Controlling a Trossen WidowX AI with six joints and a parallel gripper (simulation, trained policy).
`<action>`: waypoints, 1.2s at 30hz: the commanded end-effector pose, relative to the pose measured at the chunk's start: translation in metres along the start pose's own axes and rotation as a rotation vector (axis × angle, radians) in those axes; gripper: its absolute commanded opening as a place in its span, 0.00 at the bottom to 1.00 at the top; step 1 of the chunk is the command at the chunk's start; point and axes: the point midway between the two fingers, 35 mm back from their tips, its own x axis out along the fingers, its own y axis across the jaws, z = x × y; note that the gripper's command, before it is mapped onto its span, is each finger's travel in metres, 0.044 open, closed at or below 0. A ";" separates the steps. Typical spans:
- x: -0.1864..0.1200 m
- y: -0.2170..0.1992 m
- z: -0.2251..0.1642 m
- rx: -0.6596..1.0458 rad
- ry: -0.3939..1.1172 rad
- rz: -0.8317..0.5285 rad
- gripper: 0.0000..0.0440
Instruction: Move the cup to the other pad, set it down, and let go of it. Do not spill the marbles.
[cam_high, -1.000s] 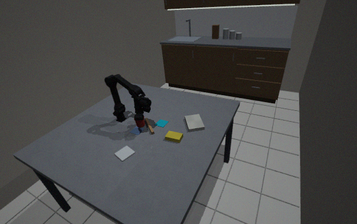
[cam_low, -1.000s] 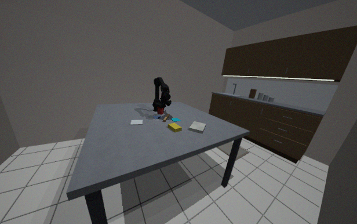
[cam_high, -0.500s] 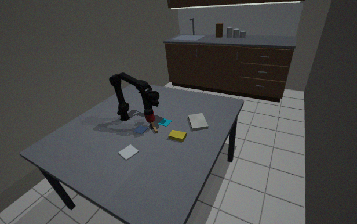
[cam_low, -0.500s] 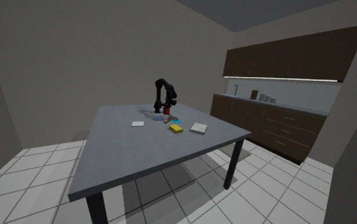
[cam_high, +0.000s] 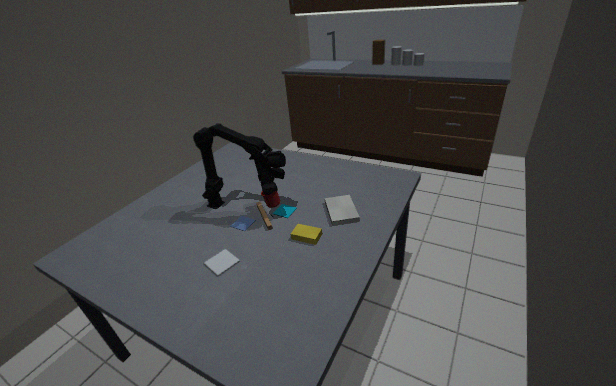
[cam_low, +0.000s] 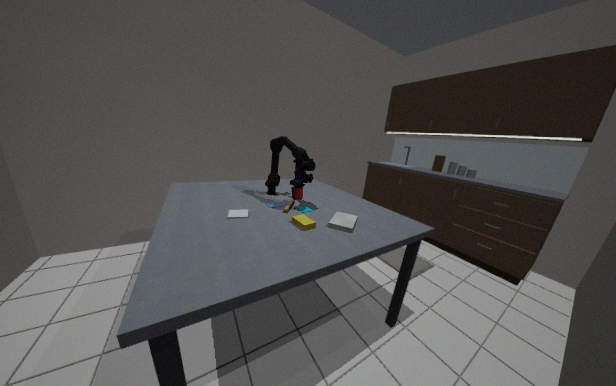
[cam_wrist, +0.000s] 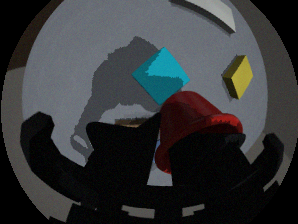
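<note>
White tile (cam_high: 222, 262) (cam_low: 238, 214) nearest, aside; gripper (cam_high: 270, 191) (cam_low: 297, 187) (cam_wrist: 163, 116) clamps red cup (cam_high: 272, 200) (cam_low: 297, 193) (cam_wrist: 187, 117) aloft, likely for cyan pad (cam_high: 284, 211) (cam_low: 305, 209) (cam_wrist: 161, 75).

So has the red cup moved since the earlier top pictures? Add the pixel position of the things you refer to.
Yes. Against the wooden stick (cam_high: 264, 216) (cam_low: 289, 206), the red cup (cam_high: 271, 199) (cam_low: 297, 193) (cam_wrist: 187, 117) has gone from the blue pad's (cam_high: 243, 223) (cam_low: 274, 205) side toward the cyan pad (cam_high: 285, 211) (cam_low: 305, 209) (cam_wrist: 161, 75).
</note>
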 end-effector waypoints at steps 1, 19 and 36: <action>0.005 0.006 0.015 -0.008 -0.015 -0.004 0.00; 0.050 0.031 0.040 -0.025 -0.020 -0.021 0.04; 0.048 0.028 0.048 -0.004 -0.107 -0.024 0.28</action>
